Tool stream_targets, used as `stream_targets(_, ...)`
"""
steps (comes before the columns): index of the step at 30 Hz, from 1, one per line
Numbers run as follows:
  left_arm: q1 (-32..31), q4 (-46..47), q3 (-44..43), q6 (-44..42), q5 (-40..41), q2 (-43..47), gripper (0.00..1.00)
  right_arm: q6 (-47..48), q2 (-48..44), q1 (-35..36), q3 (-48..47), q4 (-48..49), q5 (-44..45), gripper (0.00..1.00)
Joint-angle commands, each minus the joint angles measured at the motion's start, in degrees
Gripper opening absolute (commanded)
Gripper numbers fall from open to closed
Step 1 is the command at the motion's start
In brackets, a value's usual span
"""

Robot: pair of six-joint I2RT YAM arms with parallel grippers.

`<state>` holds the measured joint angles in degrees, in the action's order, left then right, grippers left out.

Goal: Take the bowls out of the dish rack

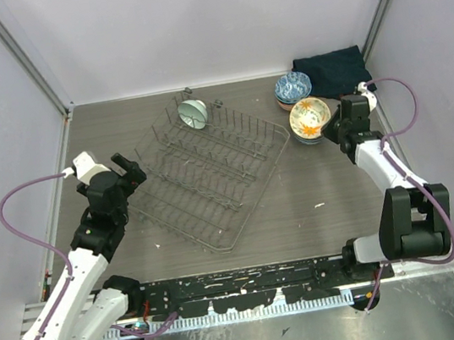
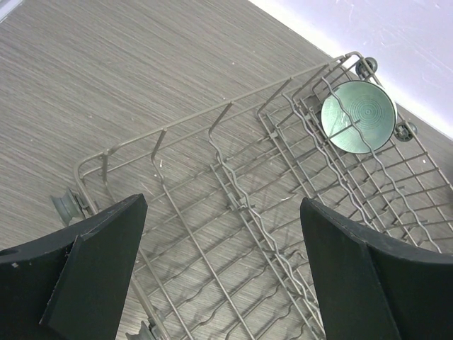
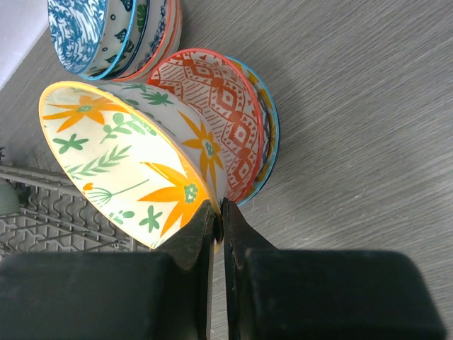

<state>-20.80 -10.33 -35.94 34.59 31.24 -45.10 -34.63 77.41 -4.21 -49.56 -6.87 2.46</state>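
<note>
My right pincer [image 3: 218, 209]: clamped tight on the rim of the flower bowl [image 3: 127, 156], with one finger inside the bowl and one outside.
Flower bowl: it has orange flowers and green leaves inside. It is out of the rack [image 1: 211, 177] and is held over the red bowl [image 3: 219, 106], to the right of the rack.
Red bowl: it sits inside another bowl with a blue rim. Together they make a small pile on the worktop [image 1: 317, 199].
Blue bowls [image 1: 292, 87]: a second pile just behind the first one, near the far wall. The dark cloth [image 1: 330, 69] lies right beside it.
My left pincer [image 2: 221, 205]: the fingers are wide apart and hold nothing. It hangs by the left corner of the rack.
Rack: it lies slantwise in the middle of the worktop.
Green bowl [image 2: 358, 117]: the one bowl I can see in the rack. It stands on its edge between the wires at the far corner, well apart from my left pincer.
</note>
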Motion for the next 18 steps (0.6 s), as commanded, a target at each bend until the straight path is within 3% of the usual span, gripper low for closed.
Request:
stream_targets(1, -0.1, 2.1, 0.4, -0.1, -0.1, 0.5, 0.98, -1.3, 0.2, -0.8, -3.5, 6.3, -0.2, 0.0)
stream_targets(18, -0.2, 2.6, 0.5, -0.1, -0.1, -0.5, 0.98, -2.4, 6.2, -2.4, -5.2, 7.1, -2.7, 0.04)
